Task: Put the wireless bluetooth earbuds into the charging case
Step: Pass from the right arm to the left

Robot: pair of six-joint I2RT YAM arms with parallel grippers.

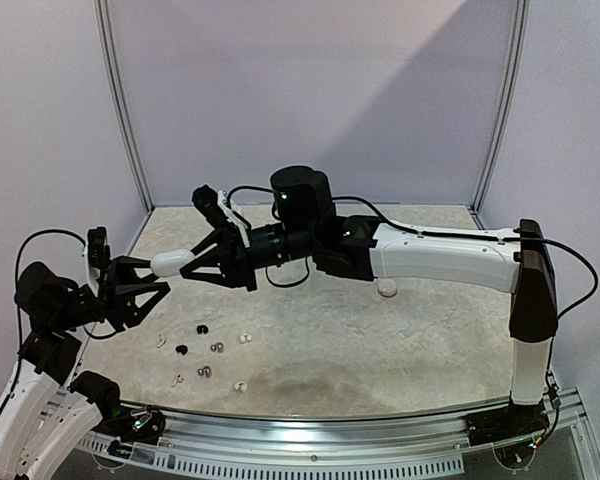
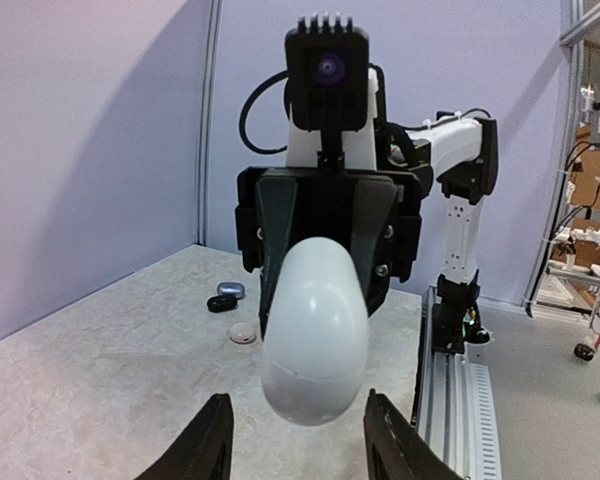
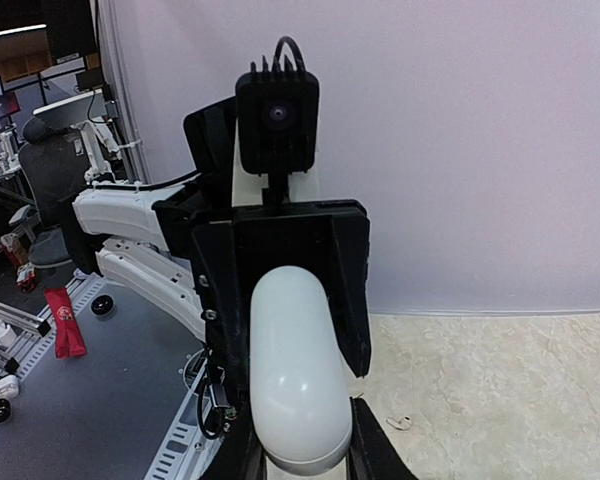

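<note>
A white egg-shaped charging case (image 1: pixel 168 263) hangs above the table's left side, closed, between two grippers that face each other. My right gripper (image 1: pixel 187 267) is shut on it; in the right wrist view its fingers press both sides of the case (image 3: pixel 295 385). My left gripper (image 2: pixel 297 397) is open, and its fingertips (image 2: pixel 220 400) stand clear on either side of the case's (image 2: pixel 315 335) rounded end. Several tiny earbuds (image 1: pixel 202 329), white, black and greyish, lie scattered on the table below. One white earbud (image 3: pixel 402 422) shows in the right wrist view.
A round pale case (image 1: pixel 387 288) lies on the table right of centre. The left wrist view shows a black case (image 2: pixel 222 303), a lavender case (image 2: pixel 231 289) and a round pale case (image 2: pixel 242 333). A rail (image 1: pixel 310 445) runs along the near edge.
</note>
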